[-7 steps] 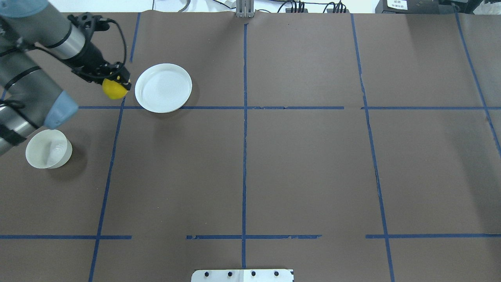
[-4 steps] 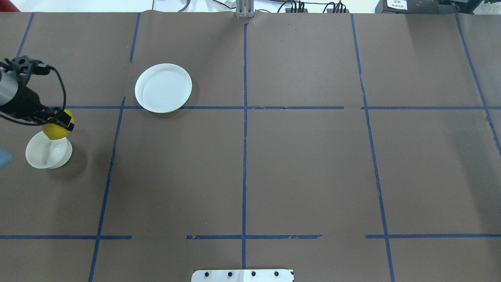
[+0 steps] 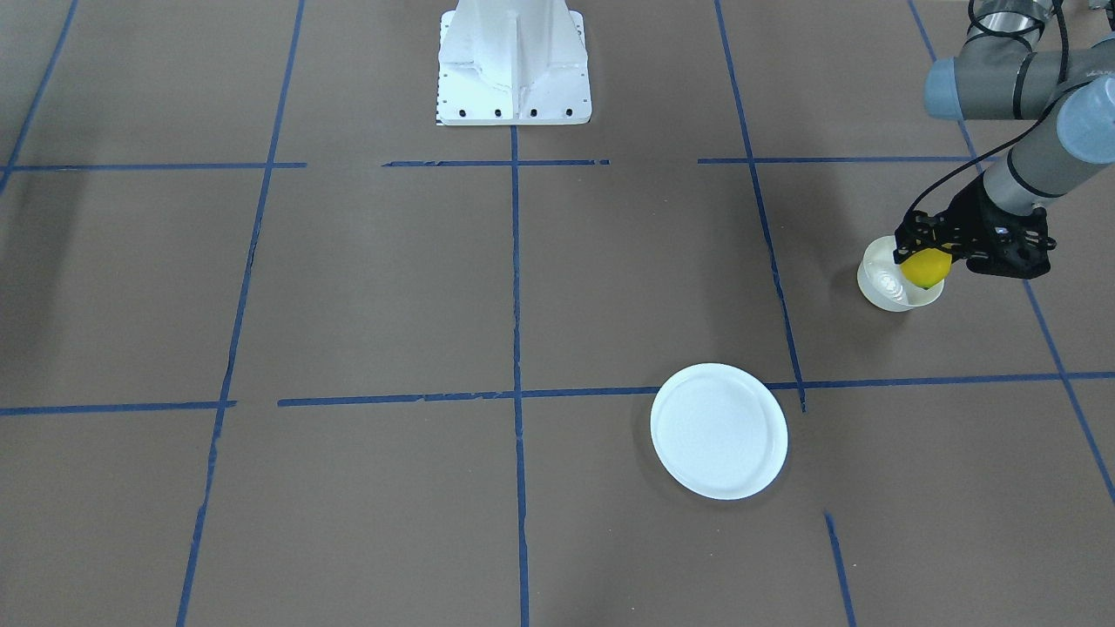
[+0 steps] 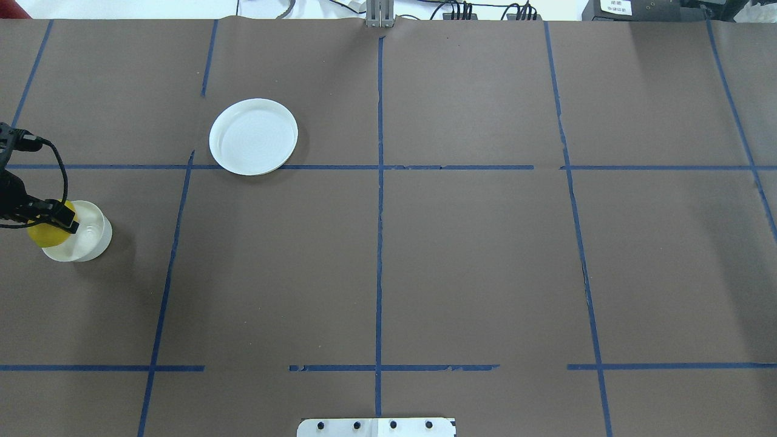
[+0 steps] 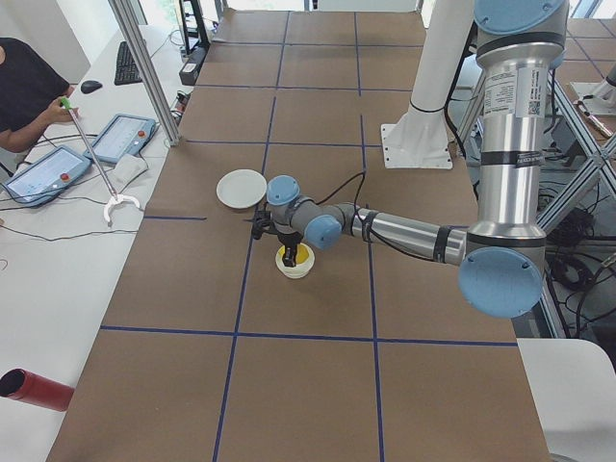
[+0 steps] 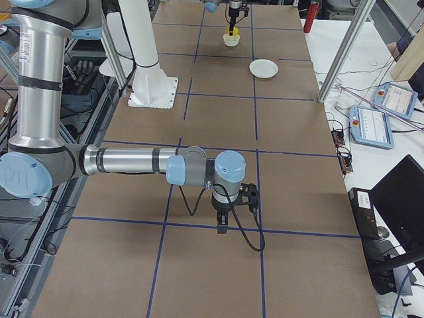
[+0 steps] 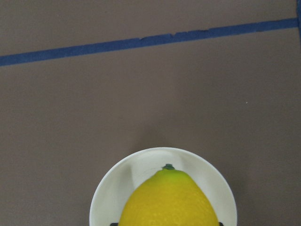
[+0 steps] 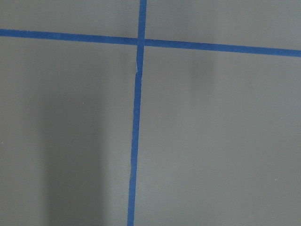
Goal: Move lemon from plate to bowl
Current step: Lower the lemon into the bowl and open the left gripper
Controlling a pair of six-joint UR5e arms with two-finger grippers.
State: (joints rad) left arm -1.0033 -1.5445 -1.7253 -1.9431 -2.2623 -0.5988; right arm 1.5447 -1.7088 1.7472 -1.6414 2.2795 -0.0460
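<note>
One lemon [image 4: 42,237], one bowl [image 4: 92,233] and one plate [image 4: 253,136] were on the bench [image 4: 461,261]. At far left, the left pincer [image 4: 48,224] was clamped round the lemon, right over the bowl, and the plate sat well apart to the right. The left wrist and front cams caught the green tip [image 7: 168,166]. The right pincer [image 6: 222,225] only showed side-on, so couldn't tell its gap.

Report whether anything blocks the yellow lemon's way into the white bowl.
Nothing visible does. The left gripper holds the small yellow lemon right over the open mouth of the small deep white bowl, and nothing else shows inside it.
</note>
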